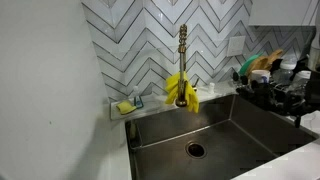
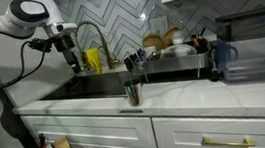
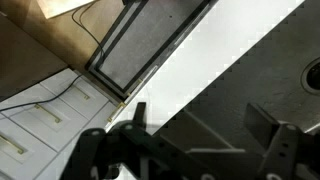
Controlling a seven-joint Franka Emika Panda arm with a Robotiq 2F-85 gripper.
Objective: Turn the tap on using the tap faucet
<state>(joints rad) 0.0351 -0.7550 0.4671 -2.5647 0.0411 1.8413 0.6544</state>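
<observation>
Hand (image 2: pixel 71 57) open, gripping nothing; I read it near tap (image 1: pixel 183 50). Dish rack (image 2: pixel 172 66) holds crockery (image 2: pixel 175 47). Tray (image 1: pixel 114 108) behind sink (image 1: pixel 250 120) holds yellow sponge (image 1: pixel 124 107). Cup (image 2: pixel 133 92) stands on bench (image 2: pixel 200 94).

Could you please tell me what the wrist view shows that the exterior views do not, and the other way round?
Only the wrist view: the floor with what looks like a grey mat, and the fingers of the gripper apart with nothing between them. Only the exterior views: the tap, the yellow rubber gloves draped on it, the chevron tiles and the dish rack. Both: the white countertop, the white drawers and the gripper itself.
</observation>
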